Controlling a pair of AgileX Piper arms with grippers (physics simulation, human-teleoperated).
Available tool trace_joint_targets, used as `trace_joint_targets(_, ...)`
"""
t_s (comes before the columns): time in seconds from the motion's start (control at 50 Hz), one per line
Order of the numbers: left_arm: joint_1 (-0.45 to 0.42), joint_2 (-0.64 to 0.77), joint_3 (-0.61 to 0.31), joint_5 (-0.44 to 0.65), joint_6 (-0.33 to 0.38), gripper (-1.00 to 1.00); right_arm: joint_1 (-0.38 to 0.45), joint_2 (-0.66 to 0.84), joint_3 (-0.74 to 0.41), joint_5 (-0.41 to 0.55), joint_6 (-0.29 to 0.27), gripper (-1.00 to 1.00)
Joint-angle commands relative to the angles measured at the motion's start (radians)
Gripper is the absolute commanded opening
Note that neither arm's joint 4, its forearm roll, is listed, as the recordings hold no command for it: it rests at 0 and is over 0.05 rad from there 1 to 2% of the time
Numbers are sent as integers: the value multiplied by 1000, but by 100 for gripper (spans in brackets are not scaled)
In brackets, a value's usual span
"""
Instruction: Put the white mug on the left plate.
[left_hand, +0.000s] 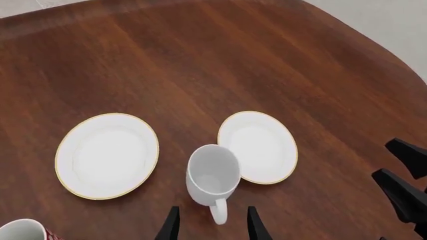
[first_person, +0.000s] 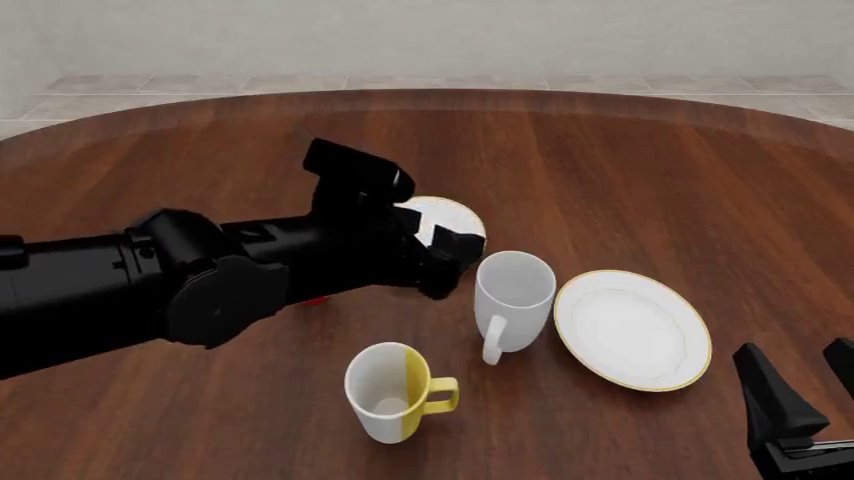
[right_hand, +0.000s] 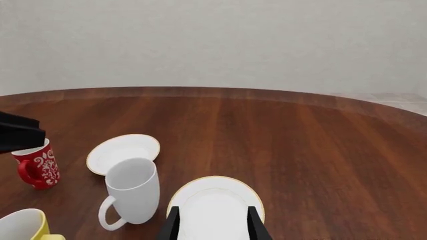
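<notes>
The white mug (first_person: 515, 297) stands upright on the worktop (first_person: 641, 170) beside the left plate (first_person: 445, 222); both pincers, left (left_hand: 211, 225) and right (right_hand: 212, 223), are spread, gripping nothing.

Left arm (first_person: 200, 280) hides most of left plate (first_person: 447, 222) and red cup (right_hand: 37, 167); right gripper (first_person: 801, 400) cropped at frame edge.

Front overhead view and both wrist views share the white mug (first_person: 515, 291)

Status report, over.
Left gripper open, short of white mug handle, no grip. Right gripper open, idle. Mug upright on table, beside left plate. Path clear.
</notes>
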Motion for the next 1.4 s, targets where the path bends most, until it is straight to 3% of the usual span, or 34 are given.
trace_joint_targets(0.02,1,14,-1,-12,-2,100,0,0,0,0,0,100)
trace_joint_targets(1.4,-27,156,-42,-37,-63,100,0,0,0,1,-2,100)
